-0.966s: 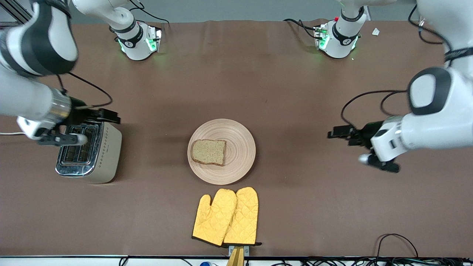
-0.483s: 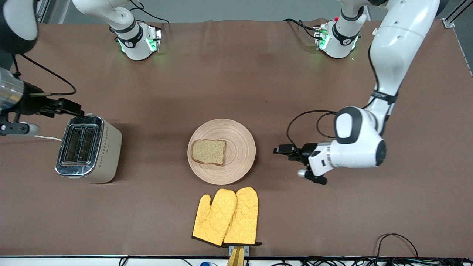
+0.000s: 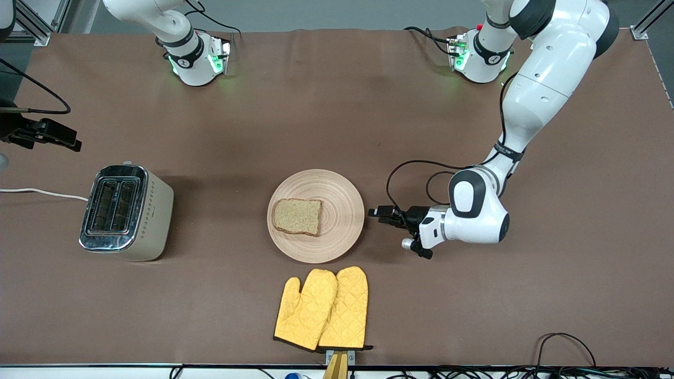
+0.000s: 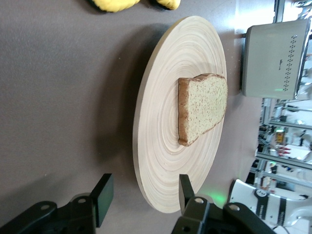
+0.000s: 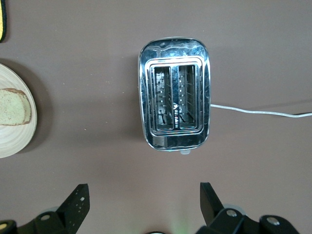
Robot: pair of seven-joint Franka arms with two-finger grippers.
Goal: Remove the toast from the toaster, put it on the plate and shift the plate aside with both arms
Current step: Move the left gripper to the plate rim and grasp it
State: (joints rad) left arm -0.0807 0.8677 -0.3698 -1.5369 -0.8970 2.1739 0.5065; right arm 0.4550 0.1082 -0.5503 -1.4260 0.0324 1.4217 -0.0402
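Note:
The toast (image 3: 297,216) lies flat on the round wooden plate (image 3: 337,200) in the middle of the table. My left gripper (image 3: 375,212) is low at the plate's rim on the side toward the left arm's end. In the left wrist view its jaws (image 4: 145,178) stand apart round the plate's rim (image 4: 161,202); one finger (image 4: 184,187) is over the plate's face and neither touches it. The toast (image 4: 204,107) lies farther in on the plate. My right gripper (image 3: 67,141) hangs open and empty over the table's edge by the toaster (image 3: 126,210), and its own view shows it (image 5: 144,187) the same way.
The chrome toaster (image 5: 174,107) has two empty slots and a white cord (image 3: 42,192) running off the table. A pair of yellow quilted mitts (image 3: 322,309) lies nearer to the front camera than the plate. Cables lie along the front edge.
My left arm swept in from its end of the table to the plate's rim, its jaws narrowing. My right gripper drew away from above the toaster toward the table's edge.

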